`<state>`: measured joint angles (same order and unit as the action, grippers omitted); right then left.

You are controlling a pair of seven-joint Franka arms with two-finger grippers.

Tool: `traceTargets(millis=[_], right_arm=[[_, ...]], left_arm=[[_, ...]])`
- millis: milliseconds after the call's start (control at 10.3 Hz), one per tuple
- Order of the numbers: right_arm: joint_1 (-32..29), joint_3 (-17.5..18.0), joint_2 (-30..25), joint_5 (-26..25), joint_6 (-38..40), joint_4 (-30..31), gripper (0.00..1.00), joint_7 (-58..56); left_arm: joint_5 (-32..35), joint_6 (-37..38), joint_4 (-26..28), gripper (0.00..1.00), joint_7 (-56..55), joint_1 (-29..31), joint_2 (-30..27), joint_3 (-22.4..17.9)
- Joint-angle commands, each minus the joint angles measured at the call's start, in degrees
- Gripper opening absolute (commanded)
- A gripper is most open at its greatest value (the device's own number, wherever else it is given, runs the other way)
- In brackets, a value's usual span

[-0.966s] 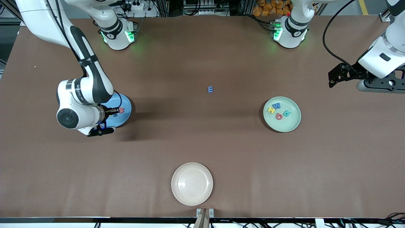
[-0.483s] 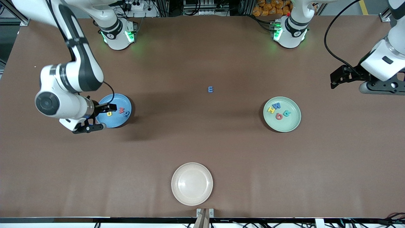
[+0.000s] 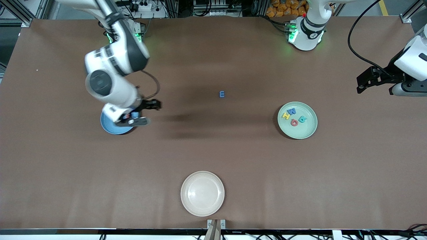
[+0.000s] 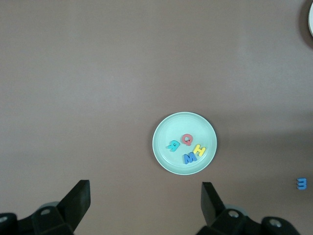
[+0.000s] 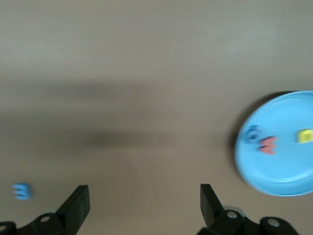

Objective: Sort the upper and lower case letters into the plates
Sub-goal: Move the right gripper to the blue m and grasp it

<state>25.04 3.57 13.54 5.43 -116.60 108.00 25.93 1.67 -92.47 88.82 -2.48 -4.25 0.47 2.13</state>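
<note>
The blue plate [image 3: 111, 127] lies toward the right arm's end of the table, partly hidden by that arm. It holds a blue letter [image 5: 253, 133], a red letter [image 5: 268, 145] and a yellow letter [image 5: 306, 135]. My right gripper [image 3: 155, 105] [image 5: 144, 198] hangs open and empty over bare table beside that plate. The mint green plate [image 3: 300, 134] [image 4: 168, 131] carries a yellow H [image 3: 286, 115], a blue M [image 3: 292, 111], a red Q [image 3: 294, 122] and a teal R [image 3: 302, 119]. One blue letter E [image 3: 222, 94] [image 5: 21, 191] lies loose between the plates. My left gripper [image 3: 362, 85] [image 4: 145, 196] waits open, high over its end of the table.
A cream-white plate [image 3: 202, 193] sits empty near the front edge of the table, midway along it. Both arm bases [image 3: 125, 36] [image 3: 305, 33] stand at the edge farthest from the front camera. Brown tabletop lies between the plates.
My right gripper opened and left a letter in the blue plate. It then rose and swung off the plate toward the middle of the table. The left arm drifted slightly outward.
</note>
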Motion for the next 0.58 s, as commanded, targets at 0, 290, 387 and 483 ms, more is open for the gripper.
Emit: traceTargets(millis=[0, 290, 387, 483], right_arm=[[6.6, 0.5, -0.6, -2.3, -5.2, 1.0, 1.00, 11.0], [13.0, 1.4, 2.7, -5.1, -7.6, -0.1, 1.00, 16.6], [13.1, 3.7, 4.5, -7.9, -10.4, -0.4, 1.00, 21.7], [13.2, 5.7, 6.7, -9.9, -14.1, -0.8, 1.00, 26.8]], left_arm=[[-2.9, 1.9, -1.4, 1.00, -0.1, 0.3, -0.1, 0.2], [-3.6, 3.4, -1.4, 1.00, -0.2, -0.3, -0.3, 2.0], [-4.0, 3.4, -1.4, 1.00, -0.2, -0.2, -0.3, 2.0], [-3.9, 3.5, -1.4, 1.00, -0.2, -0.2, -0.2, 1.9]])
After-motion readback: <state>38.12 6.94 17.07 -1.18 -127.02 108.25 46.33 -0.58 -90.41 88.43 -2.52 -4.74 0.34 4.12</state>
